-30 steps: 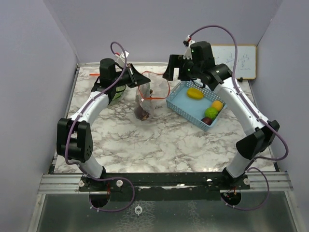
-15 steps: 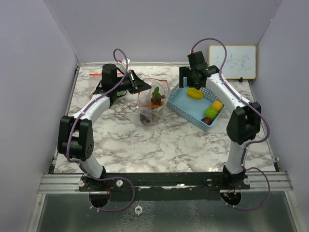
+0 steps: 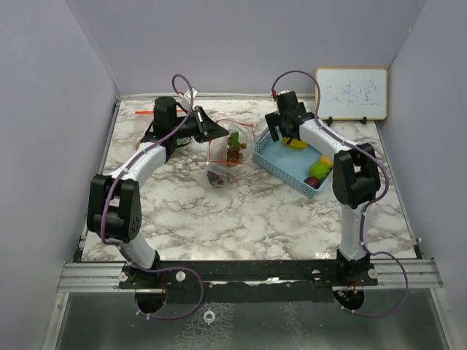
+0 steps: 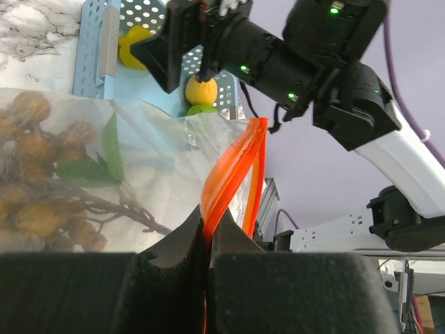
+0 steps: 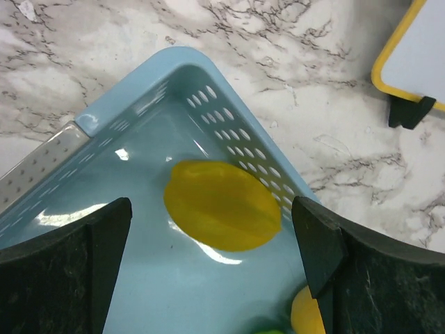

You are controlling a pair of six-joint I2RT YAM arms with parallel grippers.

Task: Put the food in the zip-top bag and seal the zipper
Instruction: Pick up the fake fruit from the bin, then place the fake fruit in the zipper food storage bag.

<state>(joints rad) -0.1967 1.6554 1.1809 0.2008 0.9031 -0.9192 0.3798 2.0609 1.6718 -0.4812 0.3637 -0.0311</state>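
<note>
My left gripper (image 3: pixel 212 131) is shut on the orange zipper rim (image 4: pixel 229 181) of the clear zip-top bag (image 3: pixel 222 164) and holds its mouth up and open. A brown grape bunch (image 3: pixel 235 151) with green leaves lies inside the bag, as the left wrist view (image 4: pixel 42 202) shows, with a dark purple piece (image 3: pixel 217 177) at the bag's bottom. My right gripper (image 3: pixel 287 136) is open and low in the blue basket (image 3: pixel 271 162). A yellow fruit (image 5: pixel 222 205) lies between its fingers. Orange (image 3: pixel 327 160), lime-green (image 3: pixel 319 170) and purple (image 3: pixel 312 181) fruits lie in the basket. No long green vegetable shows.
A small whiteboard (image 3: pixel 352 93) stands at the back right, close behind the basket. A thin red strip (image 3: pixel 148 113) lies at the far left of the marble table (image 3: pixel 255 211). Purple walls close in the left, back and right.
My right arm has swung from above the bag to the basket and lowered over the yellow fruit. The grape bunch now sits in the bag. My left gripper has kept its hold.
</note>
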